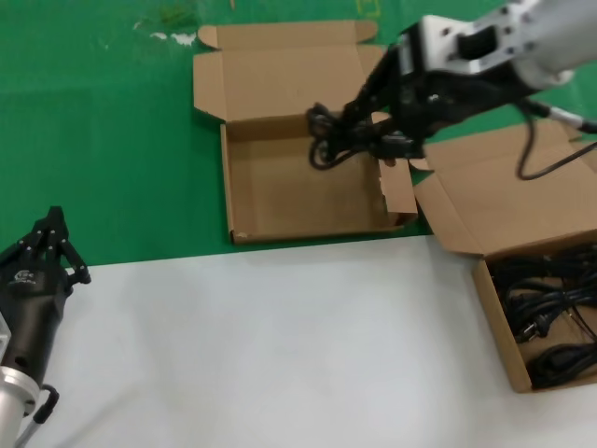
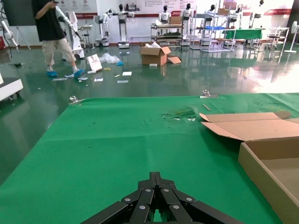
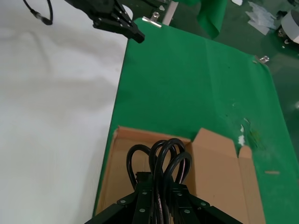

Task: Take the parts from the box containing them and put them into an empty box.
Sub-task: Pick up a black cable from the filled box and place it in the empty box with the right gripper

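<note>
My right gripper [image 1: 347, 131] is shut on a black bundled power cable [image 1: 325, 142] and holds it over the far right part of the open, empty cardboard box [image 1: 241, 187] in the middle. In the right wrist view the cable's loops [image 3: 161, 156] stick out past the gripper [image 3: 161, 189], above the box floor [image 3: 212, 163]. The box containing the other cables [image 1: 494, 313] stands at the right, lid open, with several black cables [image 1: 550, 317] inside. My left gripper [image 1: 58, 222] is shut and empty, parked at the left over the green mat; its own view shows it [image 2: 155, 176] too.
The empty box's lid [image 1: 280, 65] lies open on the green mat [image 1: 103, 140]. The front of the table is white [image 1: 280, 345]. The right arm's black cable [image 1: 550, 159] hangs over the right box's lid. In the left wrist view the empty box [image 2: 261, 175] lies off to one side.
</note>
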You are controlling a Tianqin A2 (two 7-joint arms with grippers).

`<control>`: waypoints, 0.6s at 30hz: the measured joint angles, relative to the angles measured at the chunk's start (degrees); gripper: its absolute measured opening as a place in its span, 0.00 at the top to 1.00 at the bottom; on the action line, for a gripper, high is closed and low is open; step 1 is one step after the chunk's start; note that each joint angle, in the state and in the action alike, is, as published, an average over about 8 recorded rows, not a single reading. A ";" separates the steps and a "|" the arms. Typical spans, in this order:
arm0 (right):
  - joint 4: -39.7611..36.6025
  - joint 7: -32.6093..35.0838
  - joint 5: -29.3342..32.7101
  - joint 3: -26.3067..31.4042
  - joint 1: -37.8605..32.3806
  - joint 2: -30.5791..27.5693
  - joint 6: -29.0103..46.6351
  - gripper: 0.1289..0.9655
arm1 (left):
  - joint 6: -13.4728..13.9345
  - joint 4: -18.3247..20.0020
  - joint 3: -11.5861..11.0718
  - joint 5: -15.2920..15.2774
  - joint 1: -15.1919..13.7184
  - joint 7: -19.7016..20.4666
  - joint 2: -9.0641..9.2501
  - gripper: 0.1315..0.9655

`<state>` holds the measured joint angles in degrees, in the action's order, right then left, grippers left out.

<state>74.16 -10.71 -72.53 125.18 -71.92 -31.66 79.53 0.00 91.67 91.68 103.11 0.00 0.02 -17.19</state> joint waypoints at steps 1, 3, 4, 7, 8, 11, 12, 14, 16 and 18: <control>-1.12 0.43 0.55 0.48 -0.14 1.08 -0.73 0.94 | 0.00 0.00 0.00 0.00 0.00 0.00 0.00 0.99; -3.35 1.38 1.54 1.37 -0.25 3.02 -2.16 0.94 | 0.00 0.00 0.00 0.00 0.00 0.00 0.00 0.99; -4.47 1.95 1.98 1.78 -0.24 3.91 -2.88 0.94 | 0.00 0.00 0.00 0.00 0.00 0.00 0.00 0.99; -7.76 4.12 3.09 2.86 -0.07 6.27 -5.06 0.94 | 0.00 0.00 0.00 0.00 0.00 0.00 0.00 0.99; -8.88 5.14 3.43 3.19 0.01 6.98 -5.89 0.94 | 0.00 0.00 0.00 0.00 0.00 0.00 0.00 0.99; -12.23 8.88 4.40 4.06 0.30 8.87 -8.65 0.94 | 0.00 0.00 0.00 0.00 0.00 0.00 0.00 0.99; -13.25 10.21 4.70 4.31 0.42 9.41 -9.60 0.94 | 0.00 0.00 0.00 0.00 0.00 0.00 0.00 0.99; -15.18 12.88 5.27 4.78 0.69 10.46 -11.52 0.94 | 0.00 0.00 0.00 0.00 0.00 0.00 0.00 0.99; -16.77 15.00 5.72 5.12 0.99 11.34 -13.13 0.94 | 0.00 0.00 0.00 0.00 0.00 0.00 0.00 0.99; -18.03 16.48 6.02 5.35 1.28 12.07 -14.34 0.94 | 0.00 0.00 0.00 0.00 0.00 0.00 0.00 0.99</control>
<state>56.14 5.76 -66.50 130.53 -70.64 -19.59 65.19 0.00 91.67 91.68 103.11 0.00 0.02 -17.19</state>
